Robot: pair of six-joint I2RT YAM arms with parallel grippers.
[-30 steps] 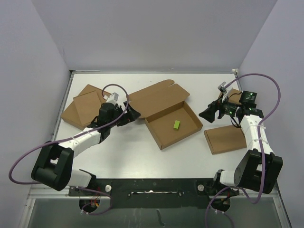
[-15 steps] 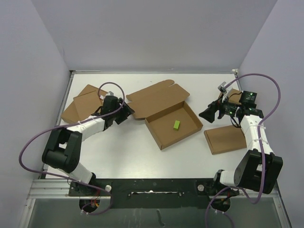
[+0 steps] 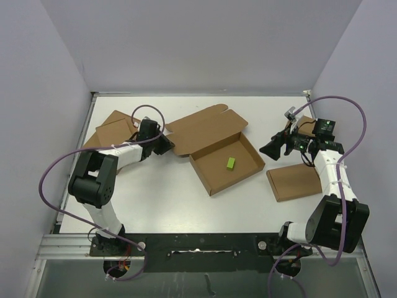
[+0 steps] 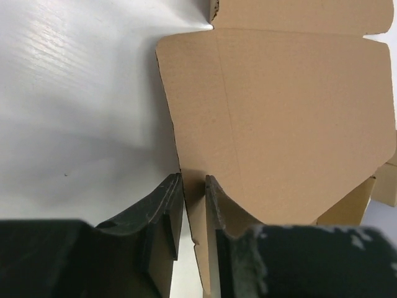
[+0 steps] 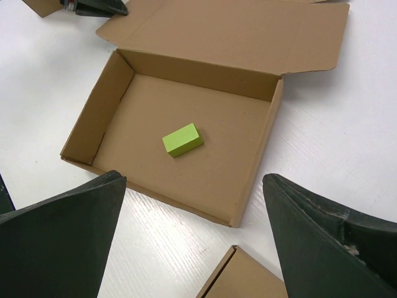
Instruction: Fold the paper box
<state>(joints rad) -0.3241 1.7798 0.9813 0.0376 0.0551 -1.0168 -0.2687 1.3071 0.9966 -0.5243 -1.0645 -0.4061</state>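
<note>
The white table (image 3: 186,198) carries the job: the paper box (image 3: 208,131) lies at its centre, the tray upright and open with its walls already standing, and the big lid thrown back flat toward the far side with its side flaps spread. Smaller flat cardboard boxes rest well apart from it, a stack (image 3: 111,139) at the left and one (image 3: 294,181) near the right arm.

The left gripper (image 3: 169,146) sits at the lid's left edge, and its wrist view shows the two fingers drawn close with the cardboard edge pinched between them. The right gripper (image 3: 265,149) hovers just off the tray's right side, fingers spread wide and holding nothing. A small green block (image 3: 230,162) lies loose on the tray floor.

The step in hand appears to be taking hold of the lid so the box can be turned. The next move likely calls for dragging the box by that edge and turning it on the table with the lid still open. The free arm is placed to steady the tray or guide the flaps inside the walls.
</note>
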